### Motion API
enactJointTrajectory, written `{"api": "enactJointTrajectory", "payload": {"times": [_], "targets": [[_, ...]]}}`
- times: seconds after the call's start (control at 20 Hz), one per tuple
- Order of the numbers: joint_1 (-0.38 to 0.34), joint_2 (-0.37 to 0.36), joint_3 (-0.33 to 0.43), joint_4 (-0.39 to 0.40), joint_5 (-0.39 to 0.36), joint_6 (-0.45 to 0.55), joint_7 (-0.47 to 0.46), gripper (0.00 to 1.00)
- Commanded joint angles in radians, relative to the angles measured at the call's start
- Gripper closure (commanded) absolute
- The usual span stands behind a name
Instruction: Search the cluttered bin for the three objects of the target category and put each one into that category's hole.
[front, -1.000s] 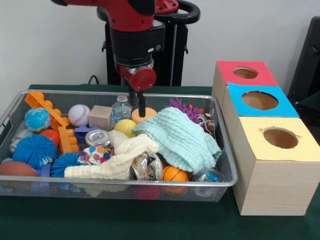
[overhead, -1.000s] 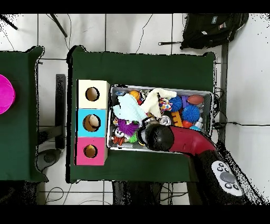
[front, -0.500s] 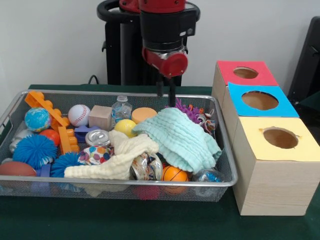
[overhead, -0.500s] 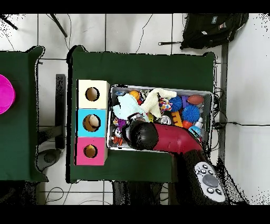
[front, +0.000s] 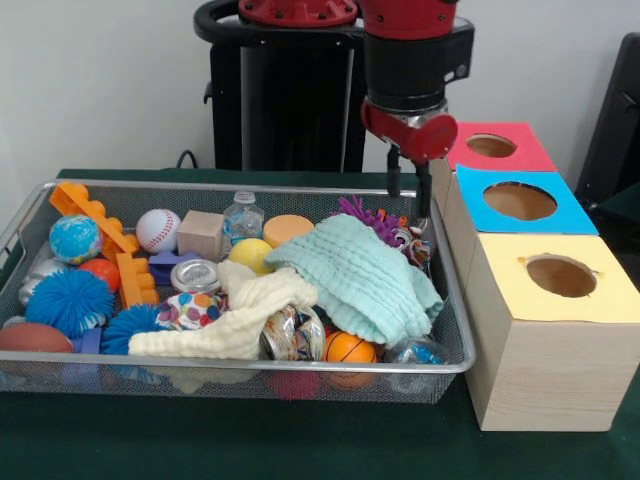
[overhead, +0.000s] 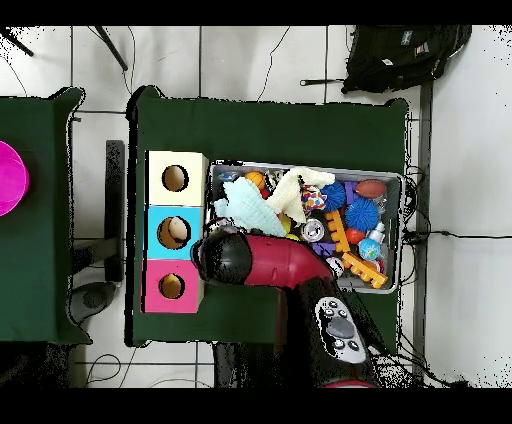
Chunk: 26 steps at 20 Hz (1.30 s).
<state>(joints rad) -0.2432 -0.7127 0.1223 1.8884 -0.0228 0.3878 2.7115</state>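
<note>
A wire basket (front: 452, 300) sits on the green table (front: 300, 440), packed with clutter. A pale green cloth (front: 365, 275) is heaped over the right half, and a cream cloth (front: 240, 315) lies draped across the middle, touching it. Along the back are a baseball (front: 158, 229), a wooden cube (front: 202, 234), a small clear bottle (front: 243, 215) and a flat orange disc (front: 288, 228). A yellow ball (front: 250, 254) sits just in front of the disc, partly under the green cloth. At the left are a globe ball (front: 75, 238), an orange toothed block (front: 100, 235), a spiky blue ball (front: 70, 299) and a brown football (front: 30, 336). A tin can (front: 195, 275) lies near the middle, a crushed can (front: 292, 334) and a small basketball (front: 350, 348) sit at the front wall, and a purple spiky toy (front: 365, 217) pokes out behind the green cloth.

Just beside the basket stand three boxes in a row, each with a round hole: a red box (front: 487, 146), a blue box (front: 518, 201) and a yellow box (front: 560, 275). In the overhead view something pale lies inside the blue box's hole.

The gripper (front: 408, 196) hangs above the basket's back right corner, close to the red box. Its two fingers (front: 424, 197) point down, parted, with nothing between them. From above, the arm (overhead: 270, 262) covers that end of the basket.
</note>
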Motion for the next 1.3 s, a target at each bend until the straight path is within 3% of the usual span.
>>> {"api": "enactJointTrajectory", "payload": {"times": [0.05, 0.65, 0.9, 1.3], "targets": [[0.025, 0.158, -0.013, -0.022, 0.094, -0.168, 0.209, 0.0], [0.042, 0.371, -0.035, -0.151, 0.123, -0.302, 0.107, 0.0], [0.046, 0.353, -0.046, -0.103, 0.11, -0.339, 0.113, 0.0], [0.002, 0.403, -0.085, -0.092, 0.057, -0.417, 0.076, 0.0]]}}
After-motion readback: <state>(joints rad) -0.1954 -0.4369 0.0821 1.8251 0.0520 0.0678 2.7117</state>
